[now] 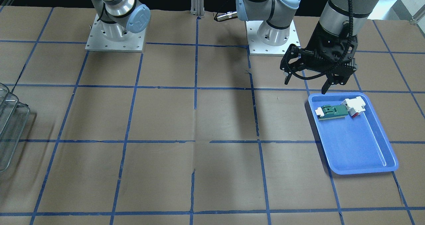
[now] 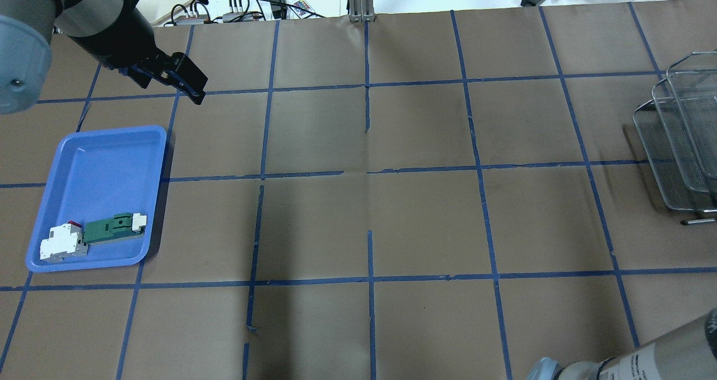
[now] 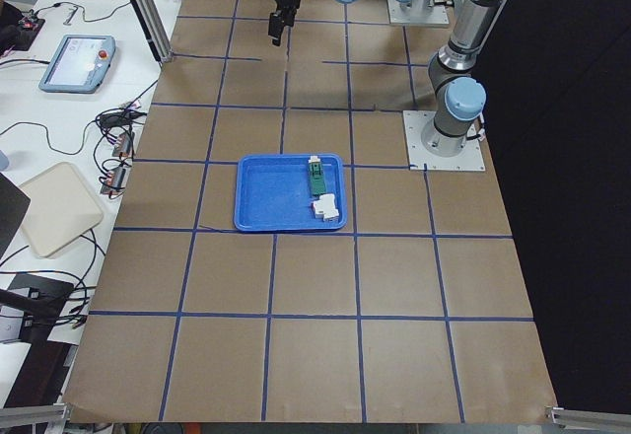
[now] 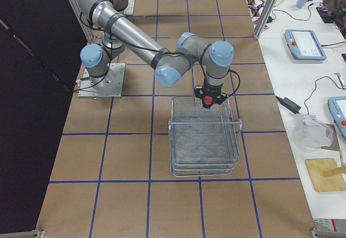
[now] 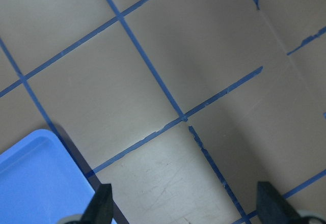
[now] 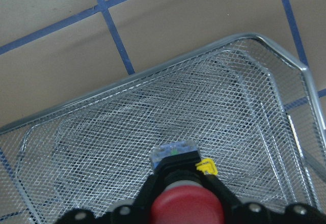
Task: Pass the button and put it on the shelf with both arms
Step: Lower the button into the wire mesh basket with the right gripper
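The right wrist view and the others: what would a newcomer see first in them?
The red button, gripped in the right claw over the wire shelf, stands out most. Next comes the blue tray at the table's other end, holding a green part and a white part, with the left claw open and empty beside it.

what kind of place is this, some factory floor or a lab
Most likely a robotics lab test bench, not a factory: two arms bolted to a table covered in brown paper with a blue tape grid, and teach pendants and loose cables on the side bench.
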